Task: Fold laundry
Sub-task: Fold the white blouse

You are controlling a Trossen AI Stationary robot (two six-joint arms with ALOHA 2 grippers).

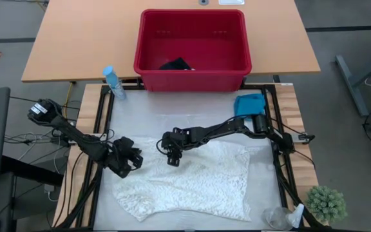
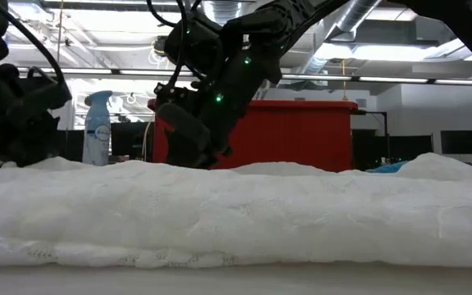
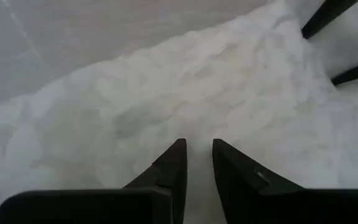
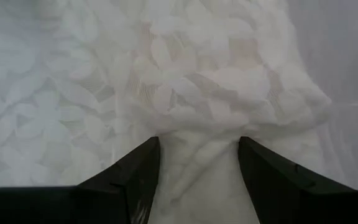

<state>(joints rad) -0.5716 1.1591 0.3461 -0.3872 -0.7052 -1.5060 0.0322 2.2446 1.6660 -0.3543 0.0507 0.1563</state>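
Lying limp on the desk, the lacy cloth (image 1: 192,183) wants edge grips — left gripper (image 3: 197,155) nearly closed, right gripper (image 4: 197,152) spread.

We see a grey floor (image 1: 353,32) around the work table (image 1: 89,116), whose wooden side strips frame a pale top. Beyond it stands a long tan wooden table (image 1: 76,38) carrying a red plastic basket (image 1: 192,67). A spray bottle (image 1: 113,82) stands near the basket's left corner, and a small green potted plant (image 1: 327,203) sits at the near right. In the low view, ceiling pipes (image 2: 400,33) and bright strip lights (image 2: 72,16) run overhead.
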